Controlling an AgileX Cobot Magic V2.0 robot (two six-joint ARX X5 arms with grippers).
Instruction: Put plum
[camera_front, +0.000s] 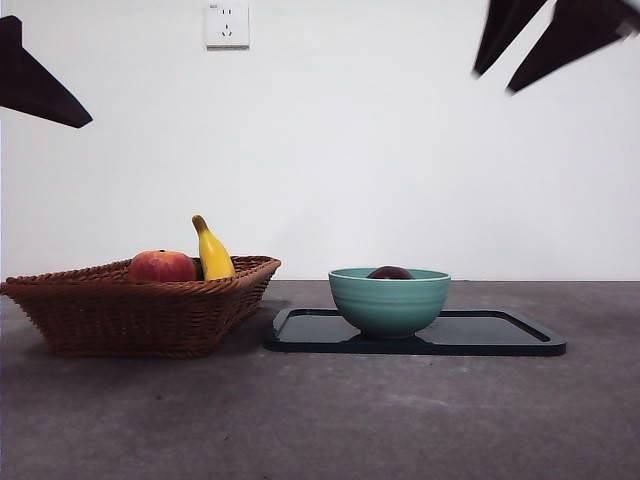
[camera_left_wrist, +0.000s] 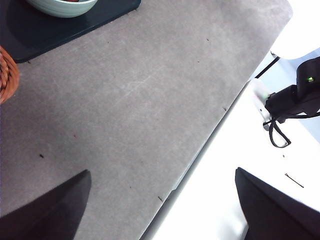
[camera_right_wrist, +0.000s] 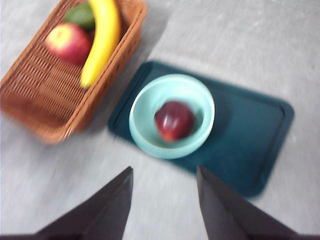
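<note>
Already, in the front view, the plum (camera_front: 390, 272) sits in the teal bowl (camera_front: 389, 301) at centre frame. Left wrist view: the left gripper (camera_left_wrist: 162, 205) is spread wide, empty. Right wrist view: the right gripper (camera_right_wrist: 165, 175) is nearer, open, empty, with the plum at centre.

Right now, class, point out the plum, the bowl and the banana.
plum (camera_right_wrist: 174, 120): right wrist view, middle of its top.
bowl (camera_front: 389, 300): front view, outer wall.
banana (camera_right_wrist: 102, 40): right wrist view, mid-length of its body.
</note>
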